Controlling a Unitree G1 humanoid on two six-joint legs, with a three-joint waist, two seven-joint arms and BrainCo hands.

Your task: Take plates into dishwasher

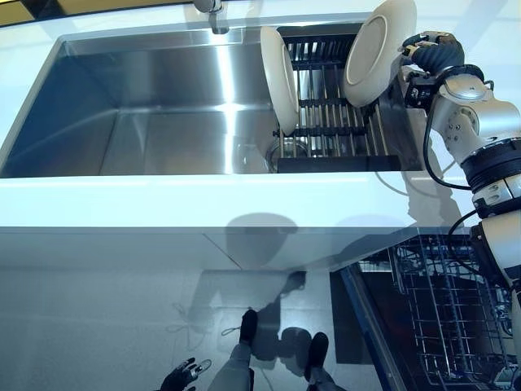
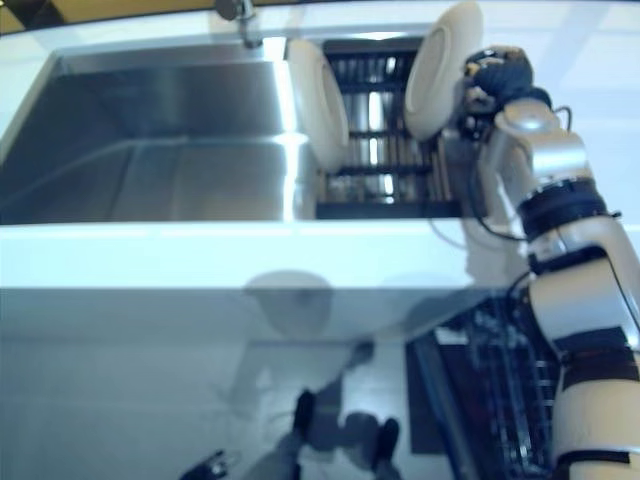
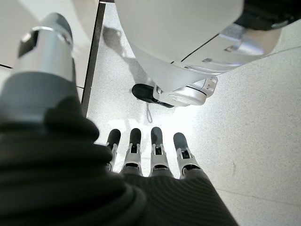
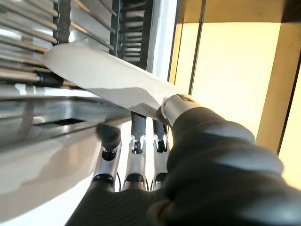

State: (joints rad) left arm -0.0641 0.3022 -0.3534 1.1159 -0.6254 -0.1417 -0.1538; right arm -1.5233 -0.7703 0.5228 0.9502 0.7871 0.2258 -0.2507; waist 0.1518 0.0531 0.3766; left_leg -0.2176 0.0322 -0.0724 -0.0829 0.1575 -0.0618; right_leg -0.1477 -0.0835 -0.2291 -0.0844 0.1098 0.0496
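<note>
White plate pinched by right hand, fingers partly hidden, left hand relaxed.

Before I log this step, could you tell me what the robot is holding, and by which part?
The right hand pinches a white plate by its rim, thumb against fingers. The left hand hangs open, holding nothing.

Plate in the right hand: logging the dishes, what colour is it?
Plain white, no pattern: the plate pinched by the right hand shows best in the left eye view.
</note>
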